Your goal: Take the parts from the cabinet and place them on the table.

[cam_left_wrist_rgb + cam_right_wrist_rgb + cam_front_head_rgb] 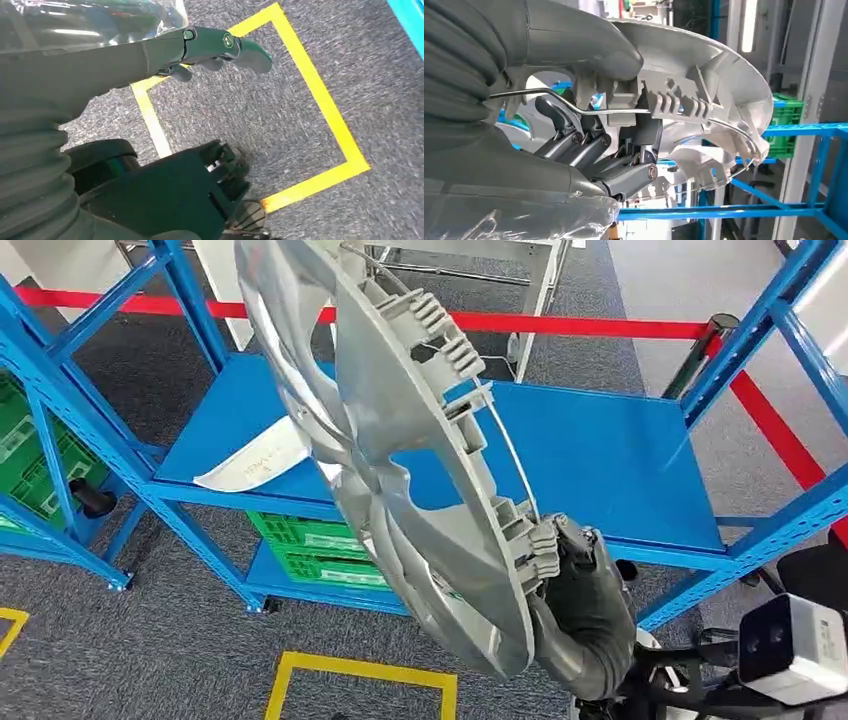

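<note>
- Wheel cover [400, 430]: big silver-grey plastic disc w/ ribbed clips and a wire ring on its back, held up on edge, tilted; runs from top centre of the head frame down to lower centre. It is off the shelf, in front of the cabinet.
- Blue cabinet [620, 460]: steel rack across the mid frame; the blue shelf behind the cover carries a white sheet [250, 462] at left centre.
- Green crates [315, 550]: on the lower shelf, below centre-left; another at the far left edge.
- Right hand [570, 570]: lower right of centre in the head frame, grips the cover's lower rim. In the right wrist view the thumb lies over the rim and the dark fingers [574, 145] curl behind it, pinching the edge.
- Left hand [220, 47]: upper centre of the left wrist frame, fingers stretched out together, nothing in it, over grey carpet.
- Yellow floor tape [325, 105]: square outline on the carpet, right half of that frame.
</note>
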`<state>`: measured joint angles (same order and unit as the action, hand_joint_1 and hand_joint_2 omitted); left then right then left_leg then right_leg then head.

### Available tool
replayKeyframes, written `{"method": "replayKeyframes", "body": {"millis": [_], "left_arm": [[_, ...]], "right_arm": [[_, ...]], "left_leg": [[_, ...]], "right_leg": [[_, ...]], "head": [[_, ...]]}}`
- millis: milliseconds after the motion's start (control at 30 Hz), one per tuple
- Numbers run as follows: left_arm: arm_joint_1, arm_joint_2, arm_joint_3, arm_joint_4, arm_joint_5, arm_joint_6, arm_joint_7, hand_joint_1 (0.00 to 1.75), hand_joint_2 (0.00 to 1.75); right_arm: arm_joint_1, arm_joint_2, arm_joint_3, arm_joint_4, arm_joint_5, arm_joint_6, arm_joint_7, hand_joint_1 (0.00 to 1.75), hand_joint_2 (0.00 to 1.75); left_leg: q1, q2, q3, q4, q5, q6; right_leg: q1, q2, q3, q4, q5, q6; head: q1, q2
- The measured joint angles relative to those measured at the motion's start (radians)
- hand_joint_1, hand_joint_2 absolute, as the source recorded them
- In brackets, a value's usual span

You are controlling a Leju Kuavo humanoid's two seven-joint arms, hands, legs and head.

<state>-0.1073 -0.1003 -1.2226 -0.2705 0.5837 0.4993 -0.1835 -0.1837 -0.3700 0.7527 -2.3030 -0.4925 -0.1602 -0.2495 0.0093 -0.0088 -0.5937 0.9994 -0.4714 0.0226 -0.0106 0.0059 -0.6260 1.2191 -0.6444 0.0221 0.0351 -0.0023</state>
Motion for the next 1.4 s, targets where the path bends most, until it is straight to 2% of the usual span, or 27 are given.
{"method": "replayKeyframes", "body": {"millis": [33,67,100,167,200,233,267,300,400,433,533,567,633,700,733,800,867,900,933,1000,1033,1067,1133,1200,1233,1267,1400], "left_arm": [[0.001,0.0,0.0,0.0,0.0,-0.003,0.0,0.0,1.75],[0.001,0.0,0.0,0.0,0.0,-0.006,0.0,0.0,1.75],[0.001,0.0,0.0,0.0,0.001,-0.007,0.0,0.0,1.75],[0.001,0.0,0.0,0.0,0.002,-0.008,0.001,0.0,1.75],[0.001,0.001,0.0,0.0,0.003,-0.008,0.001,0.0,1.75],[0.0,0.003,0.0,0.0,0.003,-0.008,0.001,0.0,1.75],[-0.001,0.004,0.0,0.0,0.004,-0.009,0.003,0.0,1.75],[0.0,0.004,0.0,0.0,0.005,-0.01,0.004,0.0,1.75],[0.005,0.006,0.0,0.0,0.006,-0.01,0.007,0.0,1.75],[0.005,0.006,0.0,0.0,0.006,-0.011,0.007,0.0,1.75],[0.004,0.006,0.0,0.0,0.01,-0.011,0.007,0.0,1.75],[0.005,0.007,0.0,0.0,0.011,-0.011,0.007,0.0,1.75],[0.004,0.007,0.0,0.0,0.012,-0.011,0.007,0.0,1.75],[0.002,0.007,0.0,0.0,0.013,-0.011,0.007,0.0,1.75],[-0.001,0.009,0.0,0.0,0.013,-0.011,0.007,0.0,1.75],[-0.003,0.009,0.0,0.0,0.014,-0.011,0.007,0.0,1.75],[0.003,0.011,0.0,0.0,0.016,-0.011,0.007,0.0,1.75],[0.004,0.011,0.001,0.0,0.016,-0.011,0.008,0.0,1.75],[0.002,0.01,0.001,0.0,0.016,-0.011,0.008,0.0,1.75],[0.001,0.008,0.0,0.0,0.017,-0.011,0.008,0.0,1.75],[0.002,0.008,0.001,0.0,0.018,-0.011,0.008,0.0,1.75],[0.002,0.008,0.001,0.0,0.019,-0.011,0.008,0.0,1.75],[0.001,0.007,0.001,0.0,0.02,-0.011,0.01,0.0,1.75],[0.002,0.007,0.001,0.0,0.021,-0.011,0.01,0.0,1.75],[0.001,0.008,0.001,0.0,0.021,-0.011,0.01,0.0,1.75],[0.0,0.007,0.001,-0.001,0.021,-0.011,0.01,0.0,1.75],[0.006,0.007,0.001,0.0,0.026,-0.011,0.01,0.0,1.75]], "right_arm": [[0.003,0.0,0.0,0.0,0.0,-0.003,0.001,1.75,1.75],[0.006,-0.002,0.0,0.0,0.0,-0.004,0.002,1.75,1.75],[0.007,-0.003,0.0,0.001,0.0,-0.008,0.003,1.75,1.75],[0.007,-0.005,0.0,0.001,0.0,-0.012,0.006,1.75,1.75],[0.007,-0.006,-0.001,0.001,0.0,-0.013,0.008,1.75,1.75],[0.007,-0.006,-0.001,0.002,0.0,-0.015,0.009,1.75,1.75],[0.008,-0.006,-0.002,0.001,0.0,-0.018,0.011,1.75,1.75],[0.011,-0.007,-0.003,0.001,0.0,-0.023,0.012,1.75,1.75],[0.017,-0.007,-0.006,0.002,0.0,-0.03,0.017,1.75,1.75],[0.017,-0.008,-0.007,0.001,0.0,-0.031,0.017,1.75,1.75],[0.018,-0.008,-0.01,0.002,0.0,-0.035,0.017,1.75,1.75],[0.02,-0.008,-0.01,0.002,0.0,-0.039,0.018,1.75,1.75],[0.025,-0.008,-0.014,0.003,0.0,-0.044,0.021,1.75,1.75],[0.024,-0.008,-0.016,0.004,0.0,-0.046,0.021,1.75,1.75],[0.025,-0.008,-0.017,0.004,0.0,-0.046,0.022,1.75,1.75],[0.025,-0.008,-0.017,0.004,0.003,-0.049,0.023,1.75,1.75],[0.027,-0.008,-0.018,0.004,0.003,-0.052,0.026,1.75,1.75],[0.028,-0.009,-0.019,0.004,0.004,-0.052,0.027,1.75,1.75],[0.03,-0.01,-0.02,0.004,0.004,-0.053,0.027,1.75,1.75],[0.03,-0.011,-0.022,0.004,0.006,-0.056,0.029,1.75,1.75],[0.033,-0.012,-0.023,0.004,0.008,-0.058,0.031,1.75,1.75],[0.035,-0.013,-0.023,0.004,0.009,-0.059,0.033,1.75,1.75],[0.037,-0.013,-0.023,0.004,0.011,-0.062,0.036,1.75,1.75],[0.037,-0.014,-0.024,0.004,0.019,-0.066,0.036,1.75,1.75],[0.037,-0.015,-0.024,0.004,0.021,-0.068,0.036,1.75,1.75],[0.038,-0.014,-0.024,0.004,0.023,-0.071,0.038,1.75,1.75],[0.043,-0.015,-0.024,0.004,0.029,-0.089,0.046,1.75,1.75]], "left_leg": [[0.001,0.0,0.0,0.0,0.0,-0.001],[0.002,0.0,0.0,0.001,-0.001,-0.001],[0.006,0.0,0.001,0.004,-0.003,-0.006],[0.018,-0.002,0.0,0.019,-0.011,-0.021],[0.022,-0.002,-0.003,0.032,-0.019,-0.033],[0.014,-0.003,-0.012,0.04,-0.02,-0.045],[0.014,-0.004,-0.019,0.049,-0.018,-0.051],[0.013,-0.005,-0.02,0.045,-0.013,-0.056],[0.018,-0.002,-0.023,0.044,-0.014,-0.071],[0.017,0.001,-0.032,0.07,-0.053,-0.072],[0.013,0.001,-0.103,0.293,-0.192,-0.069],[0.011,0.001,-0.106,0.332,-0.208,-0.063],[0.002,0.001,-0.044,0.269,-0.171,-0.048],[-0.012,0.001,0.072,0.094,-0.104,-0.025],[-0.019,0.001,0.105,0.028,-0.114,-0.01],[-0.027,0.0,0.103,0.016,-0.101,-0.014],[-0.03,0.0,0.098,0.01,-0.086,-0.008],[-0.017,0.005,0.096,-0.014,-0.066,-0.007],[-0.017,0.009,0.088,-0.018,-0.053,-0.005],[-0.016,0.011,0.065,-0.016,-0.036,-0.002],[-0.016,0.012,0.054,-0.014,-0.029,-0.002],[-0.016,0.013,0.041,-0.008,-0.022,-0.002],[-0.014,0.014,0.011,0.007,-0.013,-0.006],[-0.009,0.013,-0.017,0.028,-0.007,-0.014],[-0.008,0.013,-0.029,0.04,-0.004,-0.019],[-0.011,0.012,-0.04,0.05,-0.001,-0.026],[-0.007,0.008,-0.053,0.047,0.024,-0.049]], "right_leg": [[-0.005,0.0,-0.037,0.07,-0.02,0.006],[-0.008,0.0,-0.051,0.094,-0.019,0.009],[-0.014,-0.001,-0.048,0.074,0.015,0.016],[-0.025,-0.001,0.015,-0.079,0.116,0.029],[-0.032,-0.002,0.047,-0.158,0.147,0.039],[-0.02,0.006,0.049,-0.159,0.128,0.041],[-0.024,0.011,0.038,-0.158,0.136,0.015],[-0.023,0.011,0.033,-0.153,0.137,0.006],[-0.023,0.005,0.024,-0.15,0.147,-0.021],[-0.022,0.002,0.02,-0.151,0.151,-0.028],[-0.011,-0.005,0.0,-0.15,0.164,-0.047],[-0.005,-0.005,-0.008,-0.15,0.17,-0.051],[0.002,-0.005,-0.02,-0.15,0.181,-0.054],[0.008,-0.002,-0.026,-0.15,0.191,-0.054],[0.004,-0.003,-0.028,-0.151,0.196,-0.051],[0.003,-0.005,-0.035,-0.152,0.209,-0.034],[0.0,-0.005,-0.033,-0.164,0.226,-0.023],[0.002,-0.003,-0.039,-0.163,0.224,-0.019],[0.003,-0.002,-0.046,-0.151,0.188,-0.014],[-0.001,-0.002,-0.075,-0.032,0.07,-0.005],[-0.002,-0.002,-0.088,0.037,0.031,0.0],[-0.003,-0.002,-0.094,0.092,0.016,0.004],[-0.008,-0.003,-0.056,0.086,0.058,0.011],[-0.013,-0.004,0.055,-0.065,0.118,0.017],[-0.014,-0.004,0.096,-0.14,0.096,0.019],[-0.006,0.001,0.116,-0.176,0.084,0.012],[-0.006,0.0,0.087,-0.176,0.107,-0.033]], "head": [[-0.001,0.0],[0.0,0.0],[0.0,0.0],[0.0,0.0],[0.001,0.0],[0.004,0.0],[0.012,0.0],[-0.001,0.0],[-0.006,0.0],[-0.008,0.0],[-0.015,0.0],[-0.014,0.0],[-0.014,0.0],[-0.014,0.0],[-0.013,0.0],[-0.011,0.0],[-0.012,0.0],[-0.011,0.0],[-0.008,0.0],[0.0,0.0],[-0.002,0.0],[0.0,0.0],[0.0,0.0],[-0.001,0.0],[0.001,0.0],[0.004,0.0],[0.002,0.0]]}}
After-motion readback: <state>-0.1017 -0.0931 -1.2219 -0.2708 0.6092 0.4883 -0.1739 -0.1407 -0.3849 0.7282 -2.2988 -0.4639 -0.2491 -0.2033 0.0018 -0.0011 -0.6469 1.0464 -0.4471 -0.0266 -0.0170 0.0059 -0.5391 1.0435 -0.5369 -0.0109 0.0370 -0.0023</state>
